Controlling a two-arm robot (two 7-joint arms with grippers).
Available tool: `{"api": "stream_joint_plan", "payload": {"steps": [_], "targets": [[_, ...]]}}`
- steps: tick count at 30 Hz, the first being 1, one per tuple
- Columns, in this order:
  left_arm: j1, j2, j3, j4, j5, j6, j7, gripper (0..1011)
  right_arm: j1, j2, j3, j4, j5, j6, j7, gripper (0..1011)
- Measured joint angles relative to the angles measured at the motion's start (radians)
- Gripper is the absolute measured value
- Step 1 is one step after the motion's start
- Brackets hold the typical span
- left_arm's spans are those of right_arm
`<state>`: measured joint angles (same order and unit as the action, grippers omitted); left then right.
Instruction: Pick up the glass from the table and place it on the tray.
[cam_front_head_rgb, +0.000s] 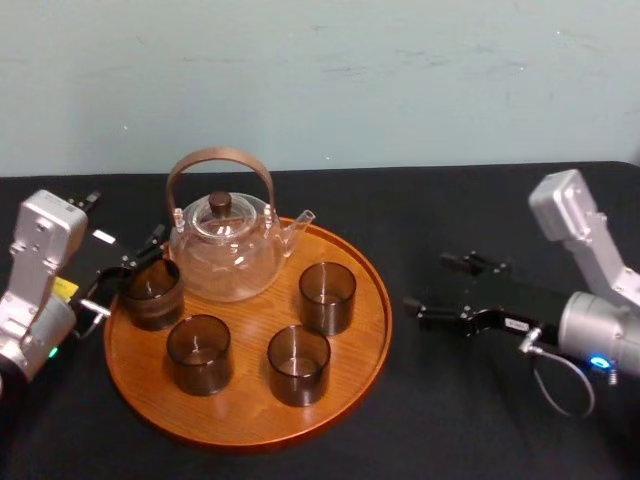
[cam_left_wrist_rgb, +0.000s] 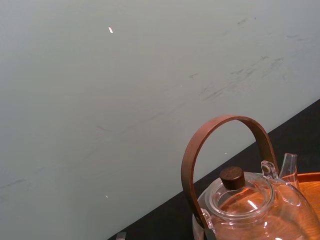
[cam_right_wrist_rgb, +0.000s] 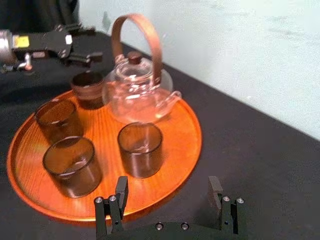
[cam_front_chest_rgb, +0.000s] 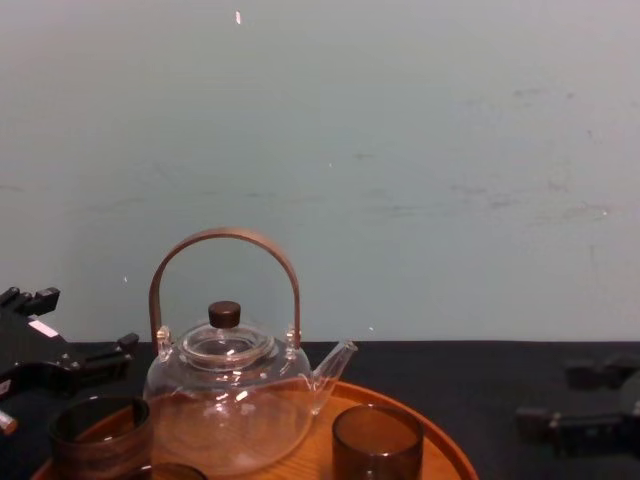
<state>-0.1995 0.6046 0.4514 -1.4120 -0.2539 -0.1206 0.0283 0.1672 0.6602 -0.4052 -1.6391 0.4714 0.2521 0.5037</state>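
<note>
The short, dark smoky glass tumbler (cam_front_head_rgb: 152, 293) (cam_right_wrist_rgb: 89, 89) (cam_front_chest_rgb: 100, 435) is standing upright at the far left edge of the large round orange-brown wooden tray (cam_front_head_rgb: 370, 330) (cam_right_wrist_rgb: 186, 142) (cam_front_chest_rgb: 445, 445), just left of the clear glass teapot with an arched brown handle (cam_front_head_rgb: 225, 255) (cam_left_wrist_rgb: 250, 205) (cam_right_wrist_rgb: 137, 95) (cam_front_chest_rgb: 230, 400). The left gripper (cam_front_head_rgb: 135, 268) (cam_right_wrist_rgb: 92, 45) (cam_front_chest_rgb: 85, 325) is hovering just beside this tumbler on its far left side, its fingers spread wide and gripping nothing. Three more smoky tumblers (cam_front_head_rgb: 298, 363) are sitting upright on the tray, nearer and further right. The tray is resting on the black cloth-covered table (cam_front_head_rgb: 450, 400) (cam_right_wrist_rgb: 260, 160) (cam_front_chest_rgb: 480, 380). The right gripper (cam_front_head_rgb: 430, 282) (cam_right_wrist_rgb: 168, 187) (cam_front_chest_rgb: 555, 395) is hanging over the cloth right of the tray, apart from its rim, jaws wide apart and empty.
</note>
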Motion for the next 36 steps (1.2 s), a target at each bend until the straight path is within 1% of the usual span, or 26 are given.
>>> {"api": "stream_joint_plan", "payload": {"steps": [4, 5, 6, 7, 10, 12, 15, 18, 19, 22, 25, 29, 30, 36], "targets": [[0.000, 0.000, 0.000, 0.000, 0.000, 0.000, 0.000, 1001, -0.024, 0.001, 0.040, -0.010, 0.015, -0.033, -0.039, 1002], [0.000, 0.000, 0.000, 0.000, 0.000, 0.000, 0.000, 1001, -0.024, 0.001, 0.040, -0.010, 0.015, -0.033, -0.039, 1002], [0.000, 0.000, 0.000, 0.000, 0.000, 0.000, 0.000, 1001, -0.030, -0.004, 0.056, -0.010, 0.018, -0.044, -0.057, 1002], [0.000, 0.000, 0.000, 0.000, 0.000, 0.000, 0.000, 1001, -0.033, -0.008, 0.063, -0.010, 0.019, -0.050, -0.066, 1002], [0.000, 0.000, 0.000, 0.000, 0.000, 0.000, 0.000, 1001, -0.041, -0.032, 0.095, -0.001, 0.020, -0.076, -0.111, 1002], [0.000, 0.000, 0.000, 0.000, 0.000, 0.000, 0.000, 1002, -0.043, -0.044, 0.106, 0.005, 0.018, -0.085, -0.131, 1002], [0.000, 0.000, 0.000, 0.000, 0.000, 0.000, 0.000, 1002, -0.045, -0.081, 0.130, 0.024, -0.004, -0.120, -0.184, 1002], [0.000, 0.000, 0.000, 0.000, 0.000, 0.000, 0.000, 1001, -0.045, -0.099, 0.138, 0.037, -0.017, -0.137, -0.204, 1002], [0.000, 0.000, 0.000, 0.000, 0.000, 0.000, 0.000, 1002, -0.045, -0.113, 0.142, 0.048, -0.026, -0.150, -0.216, 1002], [0.000, 0.000, 0.000, 0.000, 0.000, 0.000, 0.000, 1002, -0.044, -0.135, 0.149, 0.066, -0.035, -0.170, -0.230, 1002], [0.000, 0.000, 0.000, 0.000, 0.000, 0.000, 0.000, 1001, -0.045, -0.170, 0.158, 0.097, -0.055, -0.224, -0.248, 1002], [0.000, 0.000, 0.000, 0.000, 0.000, 0.000, 0.000, 1001, -0.045, -0.194, 0.163, 0.121, -0.064, -0.264, -0.249, 1002], [0.000, 0.000, 0.000, 0.000, 0.000, 0.000, 0.000, 1001, -0.045, -0.204, 0.164, 0.134, -0.069, -0.283, -0.248, 1002], [0.000, 0.000, 0.000, 0.000, 0.000, 0.000, 0.000, 1001, -0.044, -0.239, 0.165, 0.182, -0.084, -0.337, -0.230, 1002]]}}
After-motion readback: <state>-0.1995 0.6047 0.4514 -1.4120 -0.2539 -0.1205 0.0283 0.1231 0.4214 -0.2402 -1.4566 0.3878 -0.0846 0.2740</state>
